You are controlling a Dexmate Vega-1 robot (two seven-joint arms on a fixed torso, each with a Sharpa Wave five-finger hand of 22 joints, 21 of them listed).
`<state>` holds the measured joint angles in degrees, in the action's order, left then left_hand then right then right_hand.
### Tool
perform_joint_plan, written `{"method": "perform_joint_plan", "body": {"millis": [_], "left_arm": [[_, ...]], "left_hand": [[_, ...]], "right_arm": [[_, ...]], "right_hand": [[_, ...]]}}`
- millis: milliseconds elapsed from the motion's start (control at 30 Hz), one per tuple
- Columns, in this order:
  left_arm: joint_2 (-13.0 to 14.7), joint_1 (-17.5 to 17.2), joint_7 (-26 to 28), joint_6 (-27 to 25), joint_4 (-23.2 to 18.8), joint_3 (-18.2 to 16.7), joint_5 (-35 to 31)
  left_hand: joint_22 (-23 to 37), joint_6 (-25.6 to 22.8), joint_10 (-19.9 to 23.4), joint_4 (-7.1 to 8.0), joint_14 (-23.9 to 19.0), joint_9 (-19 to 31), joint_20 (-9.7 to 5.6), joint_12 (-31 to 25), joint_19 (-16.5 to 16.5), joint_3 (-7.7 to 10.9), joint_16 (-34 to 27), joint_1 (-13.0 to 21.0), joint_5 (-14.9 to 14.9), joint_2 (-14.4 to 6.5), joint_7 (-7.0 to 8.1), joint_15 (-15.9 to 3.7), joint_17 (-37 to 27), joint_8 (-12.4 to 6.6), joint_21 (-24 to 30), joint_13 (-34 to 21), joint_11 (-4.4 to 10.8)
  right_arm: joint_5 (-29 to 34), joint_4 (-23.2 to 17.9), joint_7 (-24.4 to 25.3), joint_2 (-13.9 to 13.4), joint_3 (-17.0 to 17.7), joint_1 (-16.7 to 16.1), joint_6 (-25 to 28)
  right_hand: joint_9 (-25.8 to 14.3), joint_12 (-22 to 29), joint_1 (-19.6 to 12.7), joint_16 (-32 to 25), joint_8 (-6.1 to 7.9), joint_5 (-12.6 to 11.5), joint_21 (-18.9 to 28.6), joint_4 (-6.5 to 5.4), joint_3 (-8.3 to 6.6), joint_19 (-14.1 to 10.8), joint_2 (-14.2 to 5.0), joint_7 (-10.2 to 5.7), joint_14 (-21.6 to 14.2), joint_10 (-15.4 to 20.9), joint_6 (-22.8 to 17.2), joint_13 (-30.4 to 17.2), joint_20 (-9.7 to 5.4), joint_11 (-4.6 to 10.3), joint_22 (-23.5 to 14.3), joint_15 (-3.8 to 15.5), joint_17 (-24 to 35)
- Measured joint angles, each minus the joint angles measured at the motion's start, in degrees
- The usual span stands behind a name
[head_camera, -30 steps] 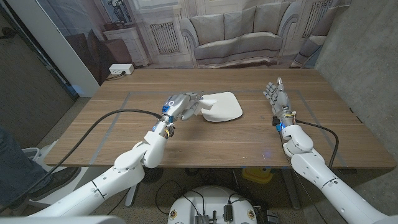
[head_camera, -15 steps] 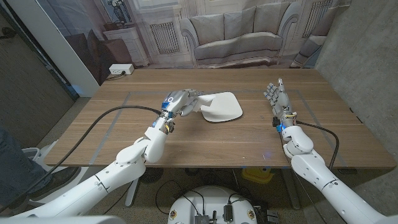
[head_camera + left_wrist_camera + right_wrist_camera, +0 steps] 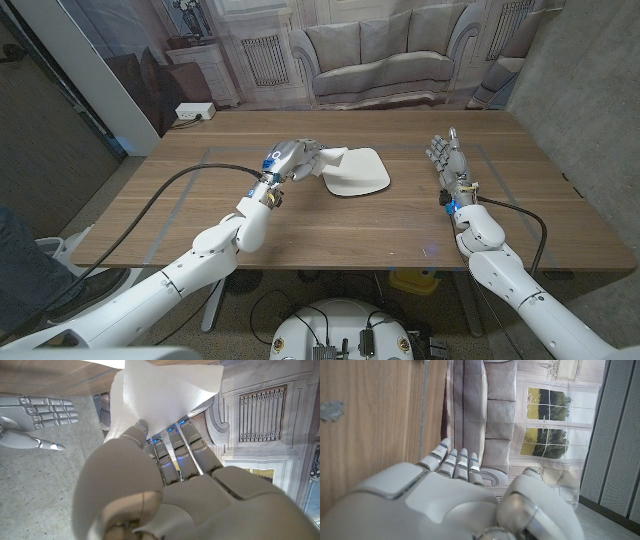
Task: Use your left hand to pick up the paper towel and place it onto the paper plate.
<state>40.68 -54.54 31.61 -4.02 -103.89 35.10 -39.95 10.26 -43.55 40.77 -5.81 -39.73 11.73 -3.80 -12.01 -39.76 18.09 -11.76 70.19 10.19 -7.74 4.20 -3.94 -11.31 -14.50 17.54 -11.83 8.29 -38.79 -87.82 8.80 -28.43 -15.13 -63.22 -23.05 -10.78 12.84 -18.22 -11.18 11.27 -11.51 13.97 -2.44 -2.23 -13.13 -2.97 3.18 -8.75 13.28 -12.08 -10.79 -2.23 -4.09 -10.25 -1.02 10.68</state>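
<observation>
My left hand (image 3: 292,160) is raised above the table just left of the white paper plate (image 3: 358,172) and pinches a white paper towel (image 3: 331,157) between thumb and fingers. The towel's free corner hangs over the plate's left edge. In the left wrist view the paper towel (image 3: 160,395) fans out beyond my left hand's (image 3: 165,475) fingertips. My right hand (image 3: 447,160) stands on its edge at the table's right side, fingers straight and apart, holding nothing. My right hand (image 3: 455,495) also shows from behind, and it appears again as a pale right hand (image 3: 35,415) in the left wrist view.
The wooden table (image 3: 330,225) bears faint taped lines around the work area. A backdrop printed with a sofa stands behind the far edge. A black cable runs along my left arm. A person's leg shows at the lower left of the picture.
My left hand has moved slightly toward the plate, carrying the paper towel with it. My right hand stays where it was.
</observation>
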Motion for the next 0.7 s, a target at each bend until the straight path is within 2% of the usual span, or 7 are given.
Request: {"method": "perform_joint_plan", "body": {"millis": [100, 700], "left_arm": [[-0.4, 0.8, 0.2, 0.3, 0.7, 0.4, 0.0], [-2.3, 5.2, 0.8, 2.3, 5.3, 2.3, 0.8]], "left_hand": [[0.0, 0.0, 0.0, 0.00, 0.0, 0.0, 0.00, 0.3, 0.0, 0.00, 0.3, 0.0, 0.0, 0.0, 0.00, 0.00, 0.0, 0.45, 0.0, 0.0, 0.00], [0.0, -0.2, 0.0, 0.24, 0.3, 0.0, 0.00, 0.3, 0.0, 0.25, 0.5, -0.2, 0.0, 0.2, 0.20, 0.31, 0.0, 0.44, 0.0, 0.0, 0.00]], "right_arm": [[0.0, -0.1, 0.1, 0.0, 0.1, -0.3, -0.1], [-0.1, -0.5, 0.3, -0.1, 0.4, -0.8, -0.3]], "right_hand": [[0.0, 0.0, 0.0, 0.0, 0.00, 0.0, 0.0, 0.00, 0.00, 0.0, 0.00, 0.00, 0.0, 0.0, 0.0, 0.0, 0.00, 0.00, 0.0, 0.00, 0.0], [0.0, 0.0, 0.0, 0.0, 0.00, 0.0, -0.2, 0.00, 0.00, 0.0, 0.00, 0.00, 0.0, 0.0, 0.0, 0.0, 0.00, 0.00, 0.0, 0.00, 0.0]]}}
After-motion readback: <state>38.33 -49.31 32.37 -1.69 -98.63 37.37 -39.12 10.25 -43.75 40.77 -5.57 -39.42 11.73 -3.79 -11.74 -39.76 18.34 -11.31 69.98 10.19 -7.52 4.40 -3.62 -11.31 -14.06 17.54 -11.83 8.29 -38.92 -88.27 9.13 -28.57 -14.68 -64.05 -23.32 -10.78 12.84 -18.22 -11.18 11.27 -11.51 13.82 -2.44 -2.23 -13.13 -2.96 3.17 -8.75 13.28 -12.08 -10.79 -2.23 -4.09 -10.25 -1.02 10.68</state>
